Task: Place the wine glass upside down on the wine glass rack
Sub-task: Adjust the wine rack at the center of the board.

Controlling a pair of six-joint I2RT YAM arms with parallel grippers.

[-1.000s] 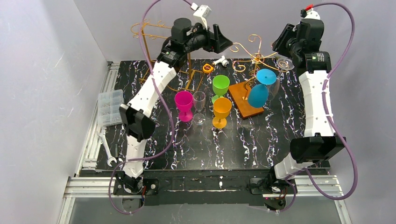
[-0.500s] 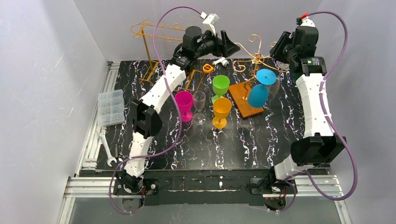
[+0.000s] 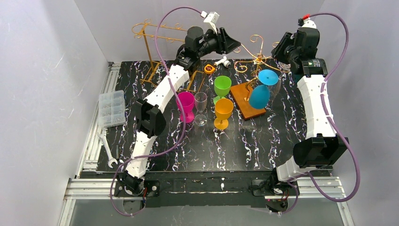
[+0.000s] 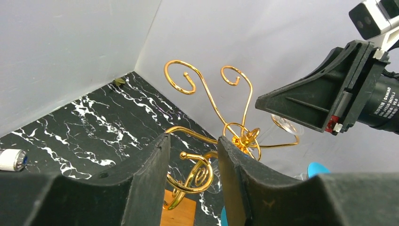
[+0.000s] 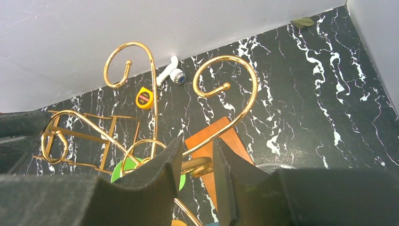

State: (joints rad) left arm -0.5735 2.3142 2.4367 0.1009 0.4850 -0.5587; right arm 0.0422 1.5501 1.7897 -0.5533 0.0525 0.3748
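A gold scrolled wine glass rack (image 3: 258, 57) stands on a wooden base (image 3: 245, 100) at the back right. A blue glass (image 3: 260, 96) hangs upside down on it. A clear wine glass (image 3: 278, 84) hangs beside it, its base (image 4: 288, 125) resting on a gold arm; its round edge shows in the right wrist view (image 5: 275, 165). My right gripper (image 3: 281, 52) hovers just above that arm, jaws a little apart and empty (image 5: 197, 143). My left gripper (image 3: 229, 41) is open and empty to the left of the rack top (image 4: 193, 141).
Pink (image 3: 185, 104), clear (image 3: 201, 108), green (image 3: 222, 86) and orange (image 3: 224, 111) glasses stand upright mid-table. A second gold rack (image 3: 153, 35) stands back left. A yellow tape measure (image 3: 209, 69) and white fitting (image 3: 222, 61) lie behind. A plastic box (image 3: 111, 108) and wrench (image 3: 107, 150) lie left.
My left arm has stretched out and carried its gripper rightward toward the rack top. My right gripper has lowered slightly.
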